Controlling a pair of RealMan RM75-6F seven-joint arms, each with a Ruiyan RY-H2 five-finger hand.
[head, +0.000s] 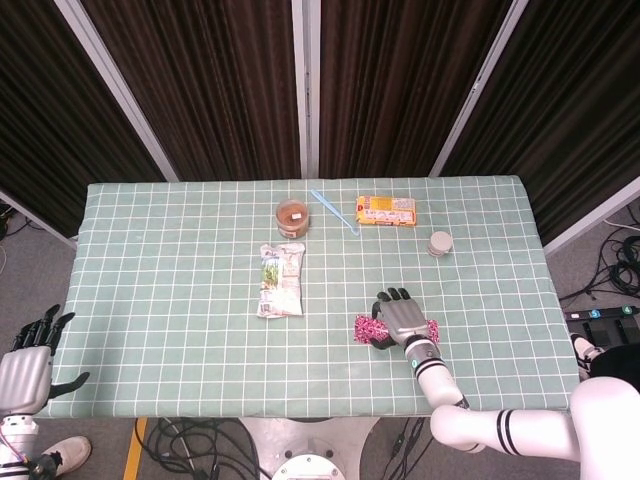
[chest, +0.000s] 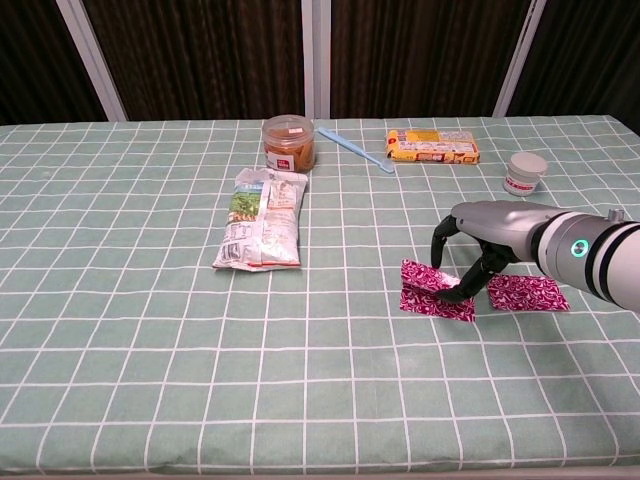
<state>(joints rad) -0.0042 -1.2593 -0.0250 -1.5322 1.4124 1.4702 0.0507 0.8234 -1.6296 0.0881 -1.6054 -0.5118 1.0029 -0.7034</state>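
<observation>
Nearby, a snack bag (chest: 258, 230) lies well left of the right hand (chest: 478, 240), nothing between them; its curled fingers (chest: 462, 287) press the pink patterned packet (chest: 436, 296) on the table (chest: 140, 330). The left hand (head: 25, 370) hangs spread beside the table, holding nothing.

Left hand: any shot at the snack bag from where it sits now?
Probably not without a long reach. The left hand hangs off the table's near-left corner, open, while the snack bag lies mid-table. Nothing stands between them, so the way is free.
</observation>
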